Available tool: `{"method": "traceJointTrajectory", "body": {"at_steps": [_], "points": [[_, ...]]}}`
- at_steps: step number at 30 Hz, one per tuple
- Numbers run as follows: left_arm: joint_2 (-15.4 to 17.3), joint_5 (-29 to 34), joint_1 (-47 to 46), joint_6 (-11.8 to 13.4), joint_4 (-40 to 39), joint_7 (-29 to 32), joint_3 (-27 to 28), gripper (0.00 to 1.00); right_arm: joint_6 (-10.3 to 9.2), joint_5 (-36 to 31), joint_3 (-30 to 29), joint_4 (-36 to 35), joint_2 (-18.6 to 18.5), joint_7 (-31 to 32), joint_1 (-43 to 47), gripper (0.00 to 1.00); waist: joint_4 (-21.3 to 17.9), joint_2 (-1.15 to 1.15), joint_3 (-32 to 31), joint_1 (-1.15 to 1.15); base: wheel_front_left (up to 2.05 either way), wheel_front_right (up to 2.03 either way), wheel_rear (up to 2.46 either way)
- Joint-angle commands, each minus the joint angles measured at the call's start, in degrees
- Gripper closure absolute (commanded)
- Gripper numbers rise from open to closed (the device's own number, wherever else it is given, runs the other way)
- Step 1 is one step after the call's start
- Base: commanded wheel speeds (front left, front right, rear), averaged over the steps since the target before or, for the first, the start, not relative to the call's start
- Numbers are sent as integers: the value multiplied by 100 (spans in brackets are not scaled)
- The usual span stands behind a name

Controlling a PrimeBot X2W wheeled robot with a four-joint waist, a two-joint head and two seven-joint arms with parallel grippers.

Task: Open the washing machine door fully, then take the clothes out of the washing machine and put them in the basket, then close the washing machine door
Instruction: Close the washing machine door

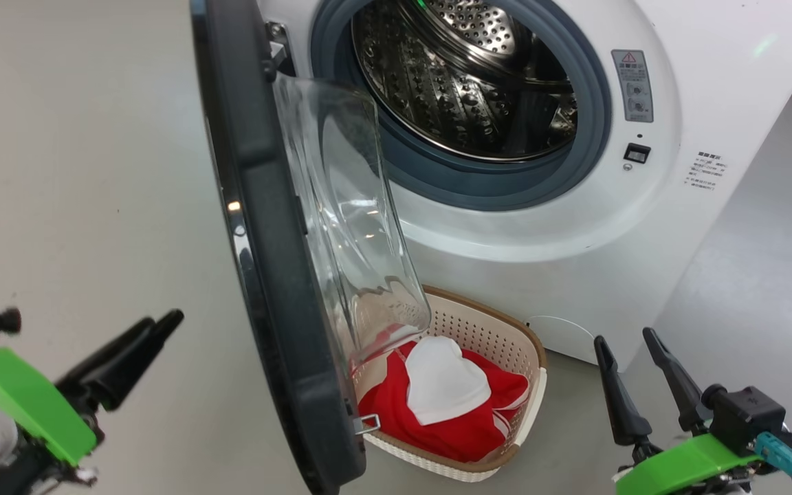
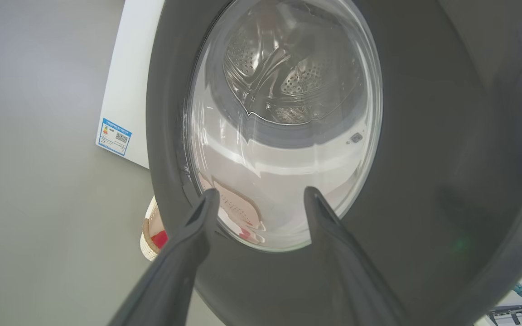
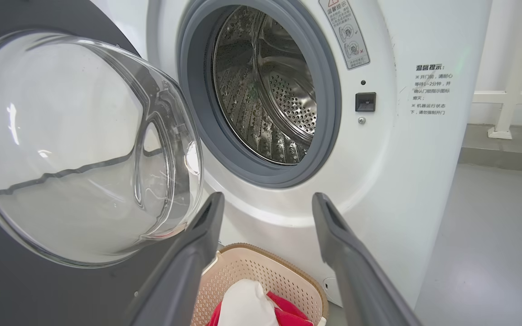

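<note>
Covering the room, a plain grey floor [image 1: 80, 172] carries a white washing machine [image 1: 678, 227], its door [image 1: 265, 206] standing open. The basket [image 1: 506, 330] beneath the door glass holds the red-and-white clothes [image 1: 465, 426]. Left gripper [image 2: 261, 194] and right gripper [image 3: 265, 201]: fingers apart, holding nothing. Warning sticker [image 1: 633, 86], Chinese notice [image 3: 431, 88] and blue side label [image 2: 114, 136] noted; fine print illegible.

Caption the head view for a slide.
Door open, drum looks empty, red clothes in the basket below.
</note>
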Motion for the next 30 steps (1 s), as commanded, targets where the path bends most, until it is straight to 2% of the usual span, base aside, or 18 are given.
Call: {"method": "traceJointTrajectory", "body": {"at_steps": [1, 13, 30], "points": [[261, 53, -56, -38, -76, -131, 207, 0, 36, 75, 181, -147, 1, -37, 18, 0, 30, 0, -15, 0, 0, 0, 0], [-4, 92, 620, -38, 372, -1196, 0, 0, 36, 80, 232, -100, 1, -37, 91, 0, 114, 0, -92, 0, 0, 0, 0], [-381, 729, 870, -38, 1457, -3012, -356, 0, 36, 0, 198, -73, 1, -37, 101, 0, 100, 0, 31, 0, 0, 0, 0]]}}
